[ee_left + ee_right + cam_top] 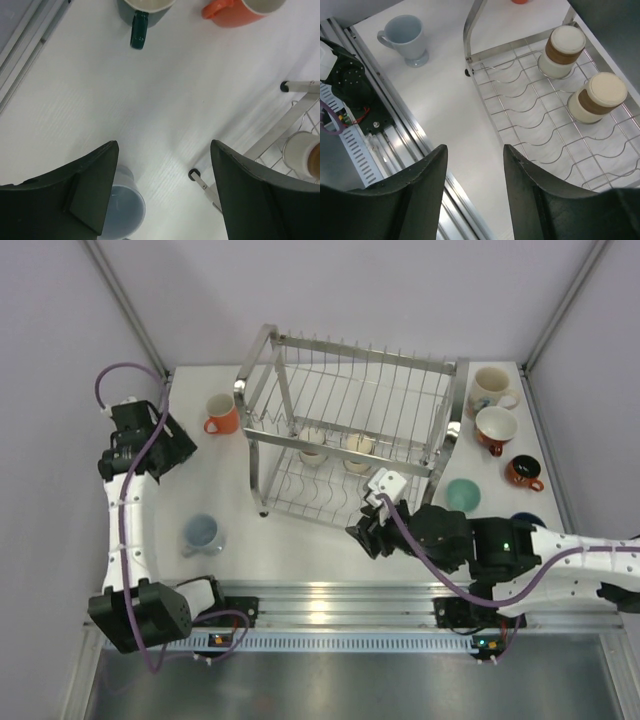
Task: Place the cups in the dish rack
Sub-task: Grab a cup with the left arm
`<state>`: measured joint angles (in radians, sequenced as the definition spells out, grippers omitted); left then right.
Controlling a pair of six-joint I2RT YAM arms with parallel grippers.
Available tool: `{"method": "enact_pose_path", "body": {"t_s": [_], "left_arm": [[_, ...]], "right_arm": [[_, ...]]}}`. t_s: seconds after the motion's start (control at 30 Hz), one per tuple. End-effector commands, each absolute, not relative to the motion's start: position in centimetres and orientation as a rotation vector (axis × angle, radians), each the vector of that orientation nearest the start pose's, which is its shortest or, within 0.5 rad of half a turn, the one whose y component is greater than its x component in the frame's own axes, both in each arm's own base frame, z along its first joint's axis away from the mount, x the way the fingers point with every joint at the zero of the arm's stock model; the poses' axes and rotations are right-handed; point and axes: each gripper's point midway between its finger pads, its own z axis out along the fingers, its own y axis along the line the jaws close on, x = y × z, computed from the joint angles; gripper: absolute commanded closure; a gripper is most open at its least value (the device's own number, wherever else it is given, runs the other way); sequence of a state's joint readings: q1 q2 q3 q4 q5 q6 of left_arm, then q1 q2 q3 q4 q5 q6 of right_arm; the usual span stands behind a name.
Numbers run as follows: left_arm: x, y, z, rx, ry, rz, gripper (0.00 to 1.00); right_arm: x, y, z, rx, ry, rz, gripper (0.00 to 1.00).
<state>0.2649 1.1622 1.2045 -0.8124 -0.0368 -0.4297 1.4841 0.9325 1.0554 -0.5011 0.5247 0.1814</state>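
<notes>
The silver wire dish rack (350, 390) stands mid-table, with two cream cups (562, 47) (597, 95) upside down on its lower tier. A pale blue-grey cup (200, 533) sits left of the rack and an orange cup (222, 415) at its far left corner. A dark teal cup (142, 10) shows beside the orange cup (240, 10) in the left wrist view. My left gripper (164, 145) hangs open above bare table, the blue-grey cup (122, 207) by its left finger. My right gripper (475, 147) is open and empty, just off the rack's near edge (520, 115).
Right of the rack stand a cream printed cup (490, 388), a white and red cup (495, 427), a dark cup with an orange handle (523, 472), a mint cup (462, 494) and a navy one (525, 521) half hidden by my right arm. A metal rail (330, 598) runs along the near edge.
</notes>
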Motion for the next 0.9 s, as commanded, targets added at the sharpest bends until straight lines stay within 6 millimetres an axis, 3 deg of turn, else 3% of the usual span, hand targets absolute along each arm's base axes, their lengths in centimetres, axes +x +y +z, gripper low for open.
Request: {"method": "enact_pose_path", "body": {"t_s": [0.0,0.17,0.33,0.43,0.6,0.73,0.87], "left_arm": [[28.1,5.9,20.9,-0.818,2.294,0.054,0.2],[26.0,3.2,19.6,-0.85,2.359,-0.059,0.31],[23.4,2.6,17.6,-0.872,2.444,0.011,0.31],[22.1,0.9,16.3,-0.887,2.506,-0.095,0.31],[21.0,0.5,14.3,-0.968,2.532,-0.103,0.31],[20.7,-0.3,11.4,-1.054,2.592,-0.132,0.3],[20.9,-0.3,9.9,-1.088,2.615,-0.118,0.33]], "right_arm": [[9.9,28.8,30.8,-0.814,1.701,0.724,0.51],[10.0,28.4,29.3,-0.814,1.733,0.705,0.5],[10.0,27.9,28.5,-0.813,1.761,0.687,0.5],[10.4,27.2,27.4,-0.778,1.793,0.652,0.5],[10.0,27.1,26.8,-0.766,1.816,0.682,0.5],[9.5,27.1,27.5,-0.763,1.803,0.738,0.51],[9.2,27.0,28.1,-0.757,1.79,0.766,0.52]]}}
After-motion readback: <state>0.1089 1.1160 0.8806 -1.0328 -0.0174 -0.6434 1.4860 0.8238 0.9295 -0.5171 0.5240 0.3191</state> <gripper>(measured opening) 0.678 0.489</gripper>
